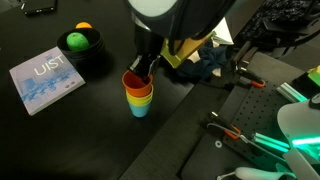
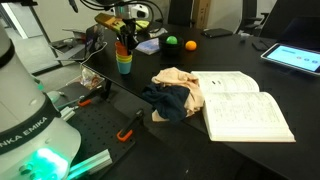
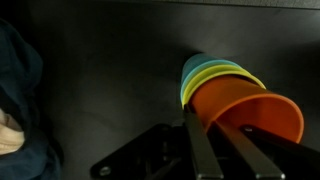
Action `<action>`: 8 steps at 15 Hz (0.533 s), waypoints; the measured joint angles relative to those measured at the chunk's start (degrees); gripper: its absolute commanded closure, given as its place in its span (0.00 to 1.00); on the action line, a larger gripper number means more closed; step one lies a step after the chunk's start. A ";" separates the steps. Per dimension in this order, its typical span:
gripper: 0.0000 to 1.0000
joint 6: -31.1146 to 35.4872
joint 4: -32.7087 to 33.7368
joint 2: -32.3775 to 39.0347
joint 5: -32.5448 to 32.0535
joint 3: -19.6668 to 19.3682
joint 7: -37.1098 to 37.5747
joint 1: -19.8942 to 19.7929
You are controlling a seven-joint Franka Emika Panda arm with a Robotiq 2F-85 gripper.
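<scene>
Orange plastic sits between the fingers [image 3: 197, 145]. They are drawn narrow and clamp the wall of the orange cup [image 1: 137, 80] near its rim. From the wrist view, it is possible to tell that one finger is inside the cup and the other is outside.

The orange cup is the top one of a small stack directly under the fingers. A yellow cup [image 1: 138, 97] is nested below it and a blue cup [image 1: 139, 109] is at the bottom. In both exterior views the stack stands upright, with the blue cup resting on the black bench [image 1: 90, 130].

Near the fingers, to one side of the stack, lies a dark blue cloth [image 2: 170, 100]. It touches a beige cloth [image 2: 180, 78]. Just beside the cloths, farther from the fingers, an open book [image 2: 245, 105] lies flat.

On another side, well apart from the fingers, are a green ball [image 1: 76, 41] and an orange ball [image 1: 84, 27], close to each other. A thin booklet [image 1: 45, 80] with the letters UIST on its cover lies flat.
</scene>
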 measured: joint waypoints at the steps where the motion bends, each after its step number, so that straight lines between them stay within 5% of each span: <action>1: 0.99 -0.01 -0.07 -0.03 0.00 0.20 0.02 0.01; 8: 0.99 -3.29 0.57 -2.01 4.88 3.31 -0.30 0.11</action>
